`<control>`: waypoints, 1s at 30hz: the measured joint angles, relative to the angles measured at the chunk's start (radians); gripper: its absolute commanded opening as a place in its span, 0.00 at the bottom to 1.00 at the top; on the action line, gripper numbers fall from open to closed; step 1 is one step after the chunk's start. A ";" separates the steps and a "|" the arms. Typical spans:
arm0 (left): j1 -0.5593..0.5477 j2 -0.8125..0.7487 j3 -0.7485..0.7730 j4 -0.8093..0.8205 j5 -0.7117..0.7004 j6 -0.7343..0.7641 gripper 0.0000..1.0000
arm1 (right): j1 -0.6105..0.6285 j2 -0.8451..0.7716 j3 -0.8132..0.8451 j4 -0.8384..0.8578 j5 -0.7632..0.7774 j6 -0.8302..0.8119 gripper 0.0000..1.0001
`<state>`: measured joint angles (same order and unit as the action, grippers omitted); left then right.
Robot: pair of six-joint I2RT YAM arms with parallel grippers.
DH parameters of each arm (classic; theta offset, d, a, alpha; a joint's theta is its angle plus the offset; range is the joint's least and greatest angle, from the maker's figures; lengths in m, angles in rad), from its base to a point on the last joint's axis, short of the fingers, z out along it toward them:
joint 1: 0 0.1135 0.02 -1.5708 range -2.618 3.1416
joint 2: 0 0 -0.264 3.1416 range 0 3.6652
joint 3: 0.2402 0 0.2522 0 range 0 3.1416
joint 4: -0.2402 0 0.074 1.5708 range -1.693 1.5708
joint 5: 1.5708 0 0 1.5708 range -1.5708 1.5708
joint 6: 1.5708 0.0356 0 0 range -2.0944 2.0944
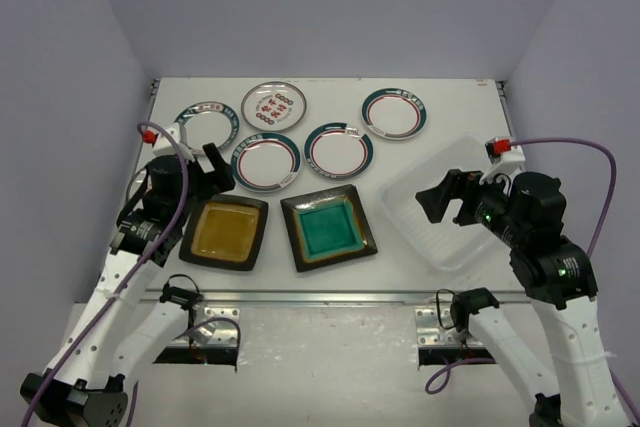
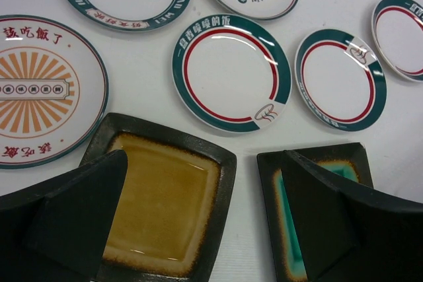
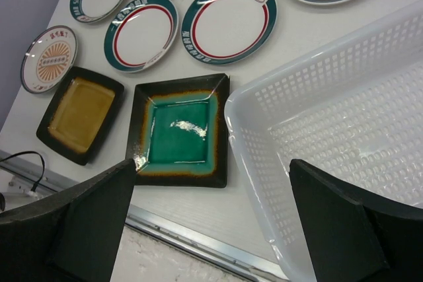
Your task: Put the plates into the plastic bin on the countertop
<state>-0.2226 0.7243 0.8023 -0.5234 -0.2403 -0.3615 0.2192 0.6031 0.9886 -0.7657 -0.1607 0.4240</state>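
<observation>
On the white countertop (image 1: pixel 460 97) an amber square plate (image 1: pixel 224 231) and a teal square plate (image 1: pixel 328 229) lie side by side at the front. Several round white plates lie behind them, among them three with teal-red rims (image 1: pixel 266 161) (image 1: pixel 338 150). The translucent plastic bin (image 1: pixel 415 209) stands at the right with nothing in it. My left gripper (image 1: pixel 215 172) is open and empty above the amber plate's (image 2: pixel 162 212) far edge. My right gripper (image 1: pixel 445 197) is open and empty over the bin's (image 3: pixel 344 117) left rim, beside the teal plate (image 3: pixel 180 130).
A round plate with an orange sunburst (image 2: pixel 39 90) lies at the far left, partly under my left arm in the top view. The metal front edge (image 1: pixel 330 297) runs along the countertop just before the square plates. Purple walls close in the sides and back.
</observation>
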 measured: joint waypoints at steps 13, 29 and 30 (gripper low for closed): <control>-0.265 0.123 -0.095 0.117 0.176 -0.326 1.00 | 0.000 -0.001 -0.028 0.000 -0.116 0.000 0.99; -0.571 0.398 -0.297 0.340 0.085 -0.733 1.00 | 0.000 -0.034 -0.036 -0.003 -0.167 0.010 0.99; -0.571 0.407 -0.305 0.342 0.080 -0.737 1.00 | 0.000 -0.035 -0.037 -0.003 -0.167 0.010 0.99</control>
<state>-0.7937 1.1311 0.4971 -0.1811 -0.1598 -1.0986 0.2192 0.5677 0.9511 -0.7684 -0.3275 0.4343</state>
